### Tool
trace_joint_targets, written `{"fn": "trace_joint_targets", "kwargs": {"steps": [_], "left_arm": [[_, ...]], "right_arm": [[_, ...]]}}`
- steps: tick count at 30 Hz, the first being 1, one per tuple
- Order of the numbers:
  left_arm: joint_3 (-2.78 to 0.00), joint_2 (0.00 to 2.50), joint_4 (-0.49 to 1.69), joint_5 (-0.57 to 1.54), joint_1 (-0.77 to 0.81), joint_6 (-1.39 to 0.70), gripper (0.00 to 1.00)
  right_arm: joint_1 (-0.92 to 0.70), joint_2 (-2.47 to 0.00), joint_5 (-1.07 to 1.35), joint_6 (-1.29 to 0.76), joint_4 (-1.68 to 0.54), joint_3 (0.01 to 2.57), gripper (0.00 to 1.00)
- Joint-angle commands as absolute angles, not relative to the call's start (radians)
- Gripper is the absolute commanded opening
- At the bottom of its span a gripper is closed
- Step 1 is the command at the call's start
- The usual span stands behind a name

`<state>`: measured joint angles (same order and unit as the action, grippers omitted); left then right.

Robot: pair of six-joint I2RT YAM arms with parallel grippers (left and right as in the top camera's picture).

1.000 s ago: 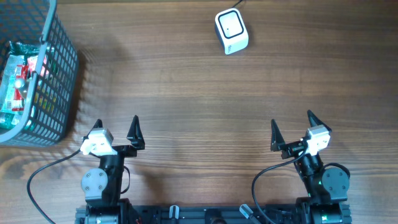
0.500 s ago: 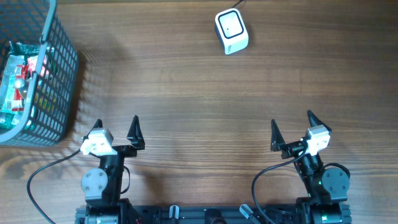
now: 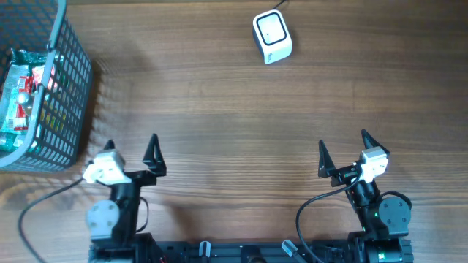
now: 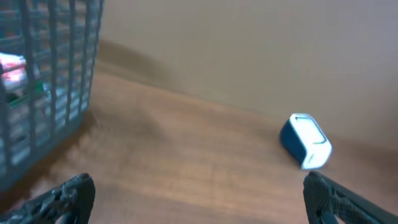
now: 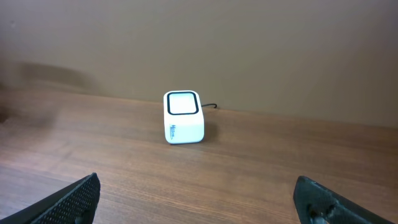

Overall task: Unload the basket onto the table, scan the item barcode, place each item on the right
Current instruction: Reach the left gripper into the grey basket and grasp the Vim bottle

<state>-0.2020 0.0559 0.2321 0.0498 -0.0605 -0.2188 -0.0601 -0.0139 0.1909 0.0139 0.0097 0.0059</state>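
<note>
A white barcode scanner [image 3: 272, 36] with a dark window sits at the table's far edge; it also shows in the left wrist view [image 4: 306, 141] and the right wrist view [image 5: 183, 117]. Packaged items [image 3: 22, 91] in red, green and white lie inside the grey wire basket [image 3: 69, 102] at the far left. My left gripper [image 3: 130, 146] stands open near the front left, close to the basket, with nothing between its fingers. My right gripper [image 3: 342, 147] stands open at the front right, also holding nothing.
The basket wall [image 4: 43, 93] fills the left of the left wrist view. A cable runs back from the scanner. Bare wooden table [image 3: 241, 124] lies between the grippers and the scanner.
The left arm has swung slightly left, toward the basket. The right arm has not moved.
</note>
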Motion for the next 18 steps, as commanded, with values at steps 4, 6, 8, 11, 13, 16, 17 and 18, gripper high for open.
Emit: {"fn": "trace_joint_targets", "kwargs": {"steps": [4, 6, 8, 11, 13, 16, 17, 18], "left_arm": [[-0.946, 0.487, 0.694, 0.048, -0.057, -0.239, 1.0], [-1.176, 0.651, 0.862, 0.052, -0.057, -0.21, 1.0], [-1.52, 0.896, 1.124, 0.054, -0.057, -0.145, 1.0], [-1.868, 1.143, 1.308, 0.054, -0.057, -0.134, 1.0], [-1.991, 1.243, 1.309, 0.054, -0.057, -0.135, 1.0], [-2.056, 1.333, 1.25, 0.054, -0.057, -0.134, 1.0], [-2.056, 1.351, 1.213, 0.043, -0.057, -0.134, 1.0], [-2.056, 1.361, 1.188, 0.02, -0.057, -0.134, 1.0]], "right_arm": [[-0.062, -0.014, 0.201, 0.026, 0.014, 0.005, 1.0], [-0.062, -0.014, 0.201, 0.026, 0.014, 0.005, 1.0], [-0.062, -0.014, 0.201, 0.026, 0.014, 0.005, 1.0], [-0.062, -0.014, 0.201, 0.026, 0.014, 0.005, 1.0], [-0.062, -0.014, 0.201, 0.026, 0.014, 0.005, 1.0], [-0.062, -0.014, 0.201, 0.026, 0.014, 0.005, 1.0], [-0.062, -0.014, 0.201, 0.026, 0.014, 0.005, 1.0], [-0.062, -0.014, 0.201, 0.026, 0.014, 0.005, 1.0]]}}
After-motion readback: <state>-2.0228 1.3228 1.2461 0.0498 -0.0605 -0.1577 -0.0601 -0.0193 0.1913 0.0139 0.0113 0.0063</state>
